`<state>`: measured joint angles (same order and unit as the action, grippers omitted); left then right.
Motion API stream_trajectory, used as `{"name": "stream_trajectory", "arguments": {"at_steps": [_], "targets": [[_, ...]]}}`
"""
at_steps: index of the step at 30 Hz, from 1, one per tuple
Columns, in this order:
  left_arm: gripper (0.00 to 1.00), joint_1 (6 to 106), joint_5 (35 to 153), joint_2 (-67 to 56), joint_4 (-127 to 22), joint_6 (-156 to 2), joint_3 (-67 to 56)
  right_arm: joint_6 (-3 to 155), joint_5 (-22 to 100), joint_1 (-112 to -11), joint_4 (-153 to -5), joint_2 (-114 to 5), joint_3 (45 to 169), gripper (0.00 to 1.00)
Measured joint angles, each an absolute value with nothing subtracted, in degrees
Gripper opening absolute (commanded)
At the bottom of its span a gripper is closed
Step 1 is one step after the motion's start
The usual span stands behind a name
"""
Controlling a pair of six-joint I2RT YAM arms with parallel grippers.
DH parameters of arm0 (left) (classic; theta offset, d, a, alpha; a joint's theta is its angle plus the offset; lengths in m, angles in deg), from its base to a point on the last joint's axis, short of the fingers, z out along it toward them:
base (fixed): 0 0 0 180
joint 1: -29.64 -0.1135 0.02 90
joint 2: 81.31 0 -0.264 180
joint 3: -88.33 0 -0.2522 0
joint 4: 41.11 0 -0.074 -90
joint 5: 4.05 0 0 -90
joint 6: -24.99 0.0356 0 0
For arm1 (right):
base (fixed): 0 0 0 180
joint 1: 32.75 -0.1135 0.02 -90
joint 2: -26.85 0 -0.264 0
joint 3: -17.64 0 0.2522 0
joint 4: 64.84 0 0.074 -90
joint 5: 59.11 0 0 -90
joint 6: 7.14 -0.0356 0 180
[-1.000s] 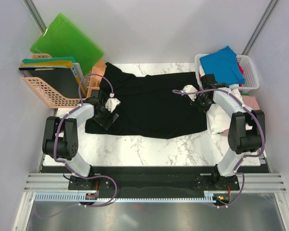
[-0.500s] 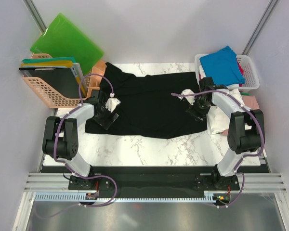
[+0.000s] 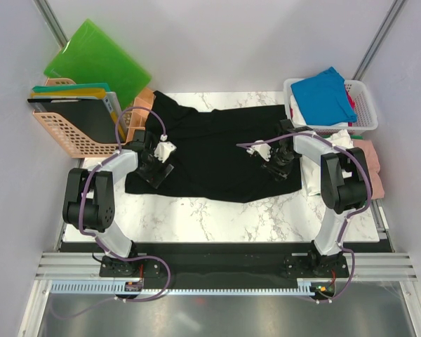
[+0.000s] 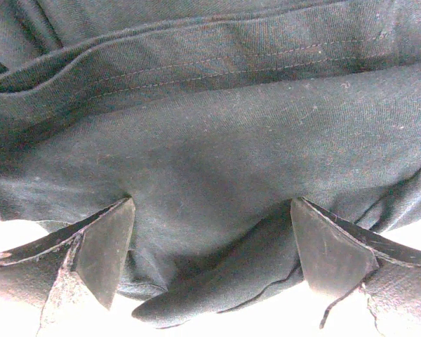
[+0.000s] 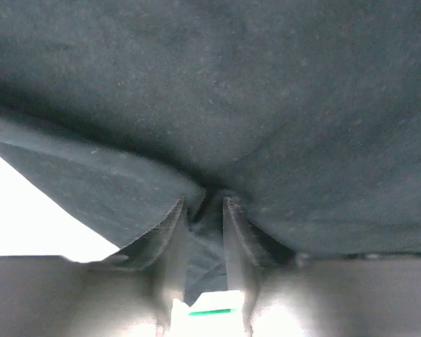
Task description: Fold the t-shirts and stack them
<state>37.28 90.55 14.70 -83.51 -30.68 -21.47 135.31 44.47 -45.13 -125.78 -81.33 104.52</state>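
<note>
A large black t-shirt (image 3: 210, 151) lies spread across the marble table (image 3: 217, 217). My left gripper (image 3: 156, 163) rests at its left edge, open, with the fingers straddling a loose fold of the black t-shirt (image 4: 217, 140); the left gripper (image 4: 210, 253) holds nothing. At the shirt's right side my right gripper (image 3: 275, 167) is pressed down, and its jaws stand narrow, pinching a ridge of the black t-shirt (image 5: 266, 84); the right gripper (image 5: 205, 210) has cloth between its fingers. A blue t-shirt (image 3: 324, 95) lies in the white basket (image 3: 367, 105). White cloth (image 3: 314, 179) and pink cloth (image 3: 372, 158) lie at the right.
Green plastic boards (image 3: 95, 60) lean against the back left wall. A peach basket (image 3: 63, 133) with flat boards stands at the left, a small peach box (image 3: 137, 112) beside it. Bare marble shows in front of the shirt.
My right gripper has moved left and toward the near edge over the shirt, opened, and closed down on a ridge of black cloth. The left gripper has barely shifted.
</note>
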Motion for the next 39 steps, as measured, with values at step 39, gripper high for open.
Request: {"name": "stream_trajectory", "arguments": {"at_steps": [39], "targets": [[1.0, 38.0, 90.66, 15.83, -82.33, -30.77, -20.37, 137.73, 36.67, -36.5, -129.69, -73.36, 103.74, 0.0]]}}
